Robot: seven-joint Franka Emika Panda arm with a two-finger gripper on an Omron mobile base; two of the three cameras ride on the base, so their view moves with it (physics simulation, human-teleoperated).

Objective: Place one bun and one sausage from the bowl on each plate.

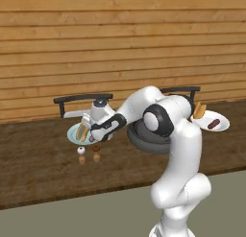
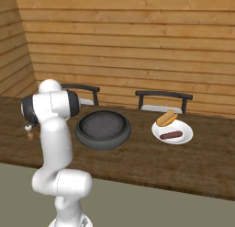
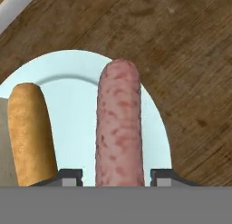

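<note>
The gripper (image 3: pixel 116 175) hangs over the pale blue plate (image 3: pixel 72 105) at the left end of the wooden bench (image 1: pixel 43 173). In the hand view a pink sausage (image 3: pixel 118 128) stands between its two finger tips, each tip a small way clear of the sausage's sides, so the jaws are parted a little and whether they grip it at all cannot be told. The sausage lies over the right part of the plate, its far end reaching the plate's rim (whether it rests on the plate or hangs just above it cannot be told). Beside it, to the left in that view and apart from it, a golden-brown bun (image 3: pixel 29 132) lies on the same plate, running roughly parallel to the sausage.

From the left base view the arm reaches leftward from its white column, the hand (image 1: pixel 98 123) low over the blue plate (image 1: pixel 73 133), with the bun (image 1: pixel 82 131) showing just under it. Two small shakers (image 1: pixel 89 154) stand on the bench just in front of that plate.

The large black-grey bowl (image 2: pixel 103 128) sits in the middle of the bench, and its inside looks bare in the right base view. To its right, well apart from the blue plate, the white plate (image 2: pixel 172 131) carries a second bun (image 2: pixel 166 117) at its back and a darker sausage (image 2: pixel 170 135) in front of it, the two lying side by side. Two dark chairs (image 2: pixel 163 98) stand behind the bench against the wood-plank wall (image 2: pixel 137 37).
</note>
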